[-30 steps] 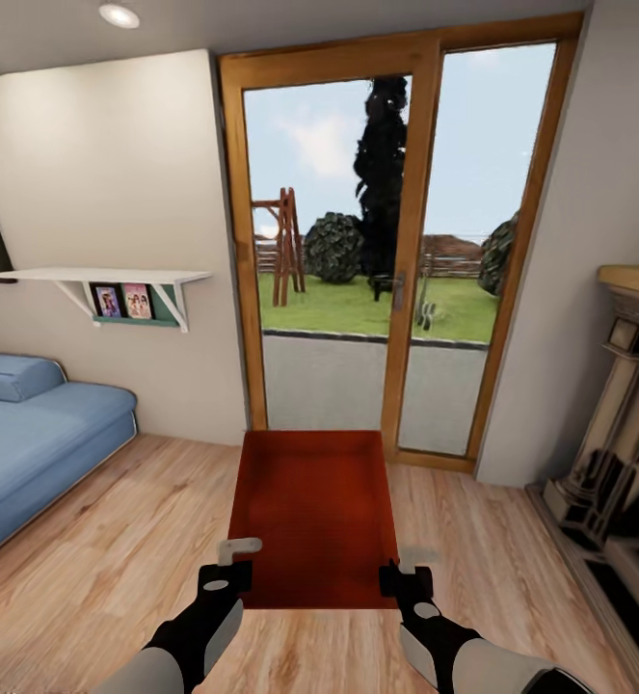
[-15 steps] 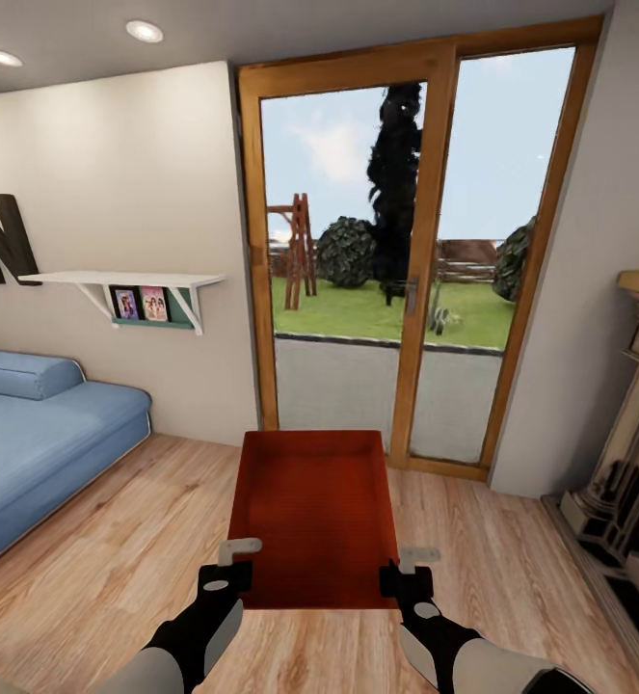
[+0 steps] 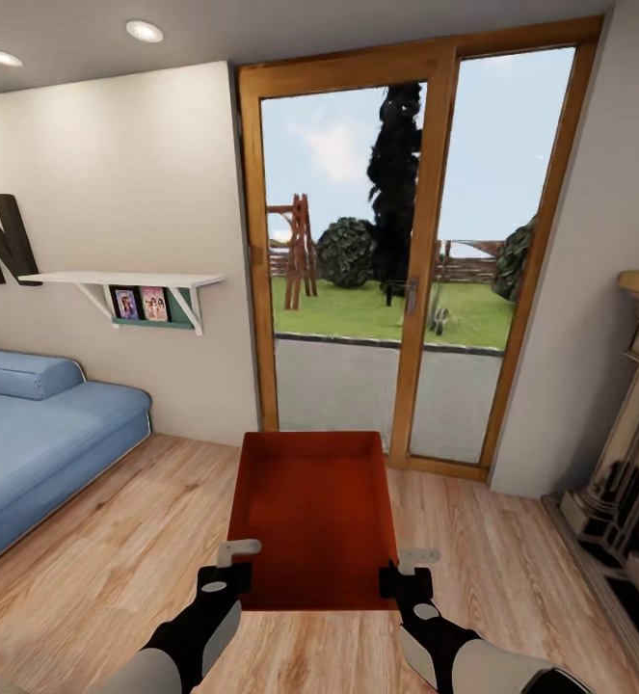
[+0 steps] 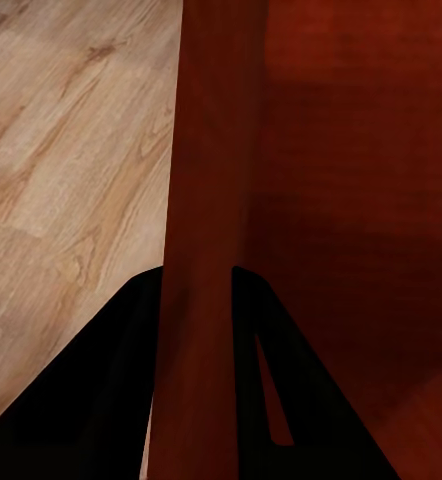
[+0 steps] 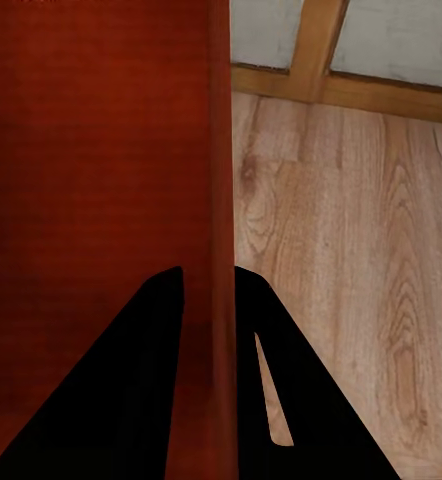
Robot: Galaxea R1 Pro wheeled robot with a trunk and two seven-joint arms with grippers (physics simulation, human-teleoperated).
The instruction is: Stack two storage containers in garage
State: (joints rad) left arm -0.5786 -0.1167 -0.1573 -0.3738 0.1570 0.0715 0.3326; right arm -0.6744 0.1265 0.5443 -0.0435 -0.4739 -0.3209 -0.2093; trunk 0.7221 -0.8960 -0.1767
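Both grippers, left (image 3: 230, 569) and right (image 3: 408, 571), fingers clamped on one storage container (image 3: 311, 511) by the glass door (image 3: 386, 270); garage trip remains.

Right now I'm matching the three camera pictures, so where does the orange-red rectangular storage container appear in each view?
Head view: the orange-red rectangular storage container sits low at centre, held between both grippers.
Left wrist view: its side wall runs up the middle, with the fingers closed on it.
Right wrist view: its wall rises at centre-left.
Shared landmark: the light wood-plank floor.
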